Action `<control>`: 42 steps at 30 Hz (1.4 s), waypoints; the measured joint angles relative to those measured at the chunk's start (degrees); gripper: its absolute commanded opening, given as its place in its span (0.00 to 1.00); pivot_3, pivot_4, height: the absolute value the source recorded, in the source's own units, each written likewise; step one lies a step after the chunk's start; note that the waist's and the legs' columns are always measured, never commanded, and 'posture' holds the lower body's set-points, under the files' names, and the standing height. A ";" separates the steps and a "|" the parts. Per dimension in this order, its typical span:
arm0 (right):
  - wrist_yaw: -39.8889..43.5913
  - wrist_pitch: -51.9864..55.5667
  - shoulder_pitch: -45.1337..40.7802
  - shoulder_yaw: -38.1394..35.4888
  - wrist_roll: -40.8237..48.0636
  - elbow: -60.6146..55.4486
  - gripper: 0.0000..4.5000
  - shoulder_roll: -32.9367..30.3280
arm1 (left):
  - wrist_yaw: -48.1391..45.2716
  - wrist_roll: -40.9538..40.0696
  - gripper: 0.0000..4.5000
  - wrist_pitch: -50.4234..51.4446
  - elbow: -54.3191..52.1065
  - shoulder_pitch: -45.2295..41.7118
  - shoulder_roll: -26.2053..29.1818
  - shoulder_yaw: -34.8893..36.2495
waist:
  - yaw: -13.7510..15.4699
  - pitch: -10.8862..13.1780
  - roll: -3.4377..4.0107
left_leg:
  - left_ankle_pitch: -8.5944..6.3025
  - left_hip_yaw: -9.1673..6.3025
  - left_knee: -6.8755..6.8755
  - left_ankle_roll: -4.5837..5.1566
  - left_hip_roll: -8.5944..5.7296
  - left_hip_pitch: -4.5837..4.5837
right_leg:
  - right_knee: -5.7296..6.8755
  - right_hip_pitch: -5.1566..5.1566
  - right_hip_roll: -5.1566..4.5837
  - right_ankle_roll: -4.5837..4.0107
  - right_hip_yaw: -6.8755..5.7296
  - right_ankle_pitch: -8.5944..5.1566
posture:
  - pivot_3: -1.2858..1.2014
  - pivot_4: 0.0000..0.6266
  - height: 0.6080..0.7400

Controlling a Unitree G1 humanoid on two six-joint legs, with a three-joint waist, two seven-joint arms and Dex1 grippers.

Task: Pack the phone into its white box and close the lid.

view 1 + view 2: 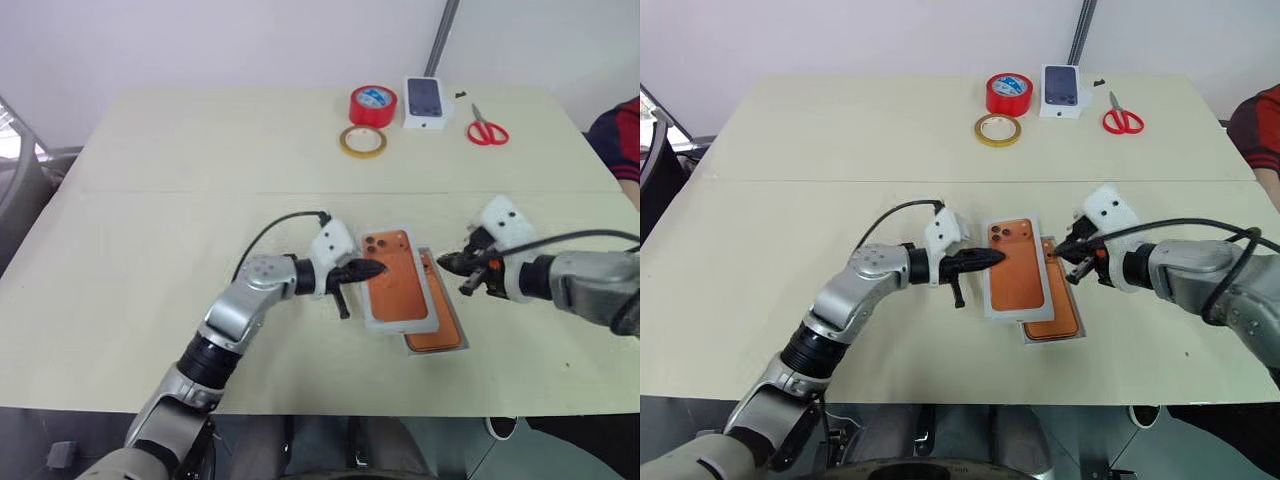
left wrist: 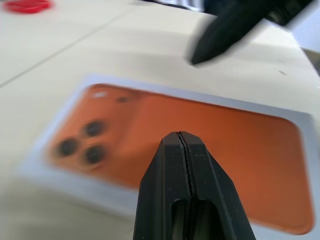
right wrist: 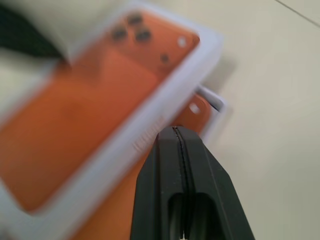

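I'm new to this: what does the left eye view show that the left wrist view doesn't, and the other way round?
Left eye view: the whole table, with scissors, a tan tape ring and a small white box at its far edge, plus the orange phone poking out from under the askew lid. Left wrist view: a close look at the left end effector, its two black fingers pressed shut, over the lid beside its three lenses. Both: the orange-topped lid, and the right end effector at its other side.
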 measured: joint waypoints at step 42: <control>17.56 -0.23 6.63 -3.06 -26.14 -5.90 0.00 7.04 | -7.15 5.48 0.00 5.47 3.43 -6.71 -0.67 -12.40 | 1.27 -0.01 0.02 | 0.02 -0.01 0.06 -0.04 -0.04 0.03 | 0.05 0.05 -0.02 0.00 0.00 0.00 | 0.52 0.24 1.00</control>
